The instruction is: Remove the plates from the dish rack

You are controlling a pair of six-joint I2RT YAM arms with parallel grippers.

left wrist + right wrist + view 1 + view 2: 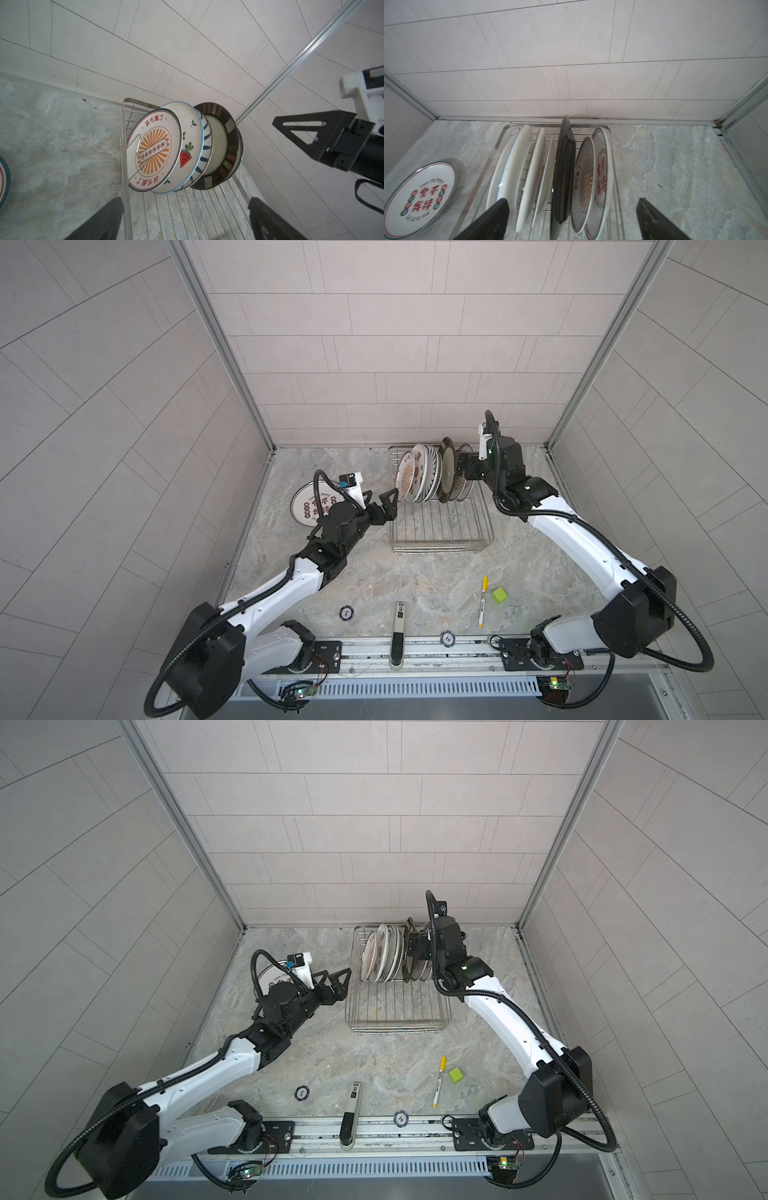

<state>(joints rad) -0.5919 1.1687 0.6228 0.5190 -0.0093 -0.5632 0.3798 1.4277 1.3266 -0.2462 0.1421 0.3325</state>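
The plates (419, 479) stand on their edges in the far half of the dish rack (440, 548). They lean on each other and on the wire prongs, so they cannot roll or fall flat. The dark-rimmed plate (447, 472) sticks up higher than the rest. The right gripper (460, 470) hangs over the right part of the row. Its fingers (494, 216) are spread wide with nothing in them, I think so a plate's rim can slip in between. One plate with red letters (421, 197) lies flat on the table (415, 585), just left of the rack. That one looks done, and many are left. The left gripper (390, 504) hovers just beside the orange sunburst plate (153, 151), the first in the row, with its fingers wide and empty too. A yellow pen (483, 601) and a green block (500, 594) sit close together, near the front.
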